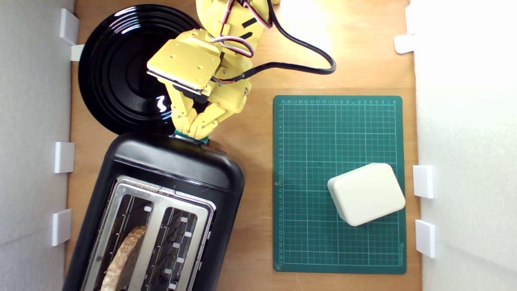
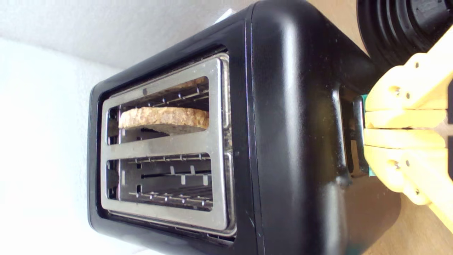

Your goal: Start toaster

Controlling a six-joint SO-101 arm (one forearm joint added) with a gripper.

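The glossy black two-slot toaster [image 1: 169, 178] lies at the lower left of the exterior view, with a silver top plate and a slice of brown bread [image 1: 123, 258] in one slot. Its green lever tab [image 1: 193, 138] sticks out from the end that faces the arm. My yellow gripper [image 1: 194, 130] is shut, and its tips rest right on that tab. The wrist view shows the toaster [image 2: 293, 117], the bread [image 2: 164, 118] in one slot, and the shut gripper [image 2: 370, 128] against the lever end.
A round black plate [image 1: 117, 68] lies just behind the toaster, under the arm. A green cutting mat [image 1: 303, 182] with a small cream rounded box [image 1: 365, 194] on it lies at the exterior view's right. White walls with clips border both sides.
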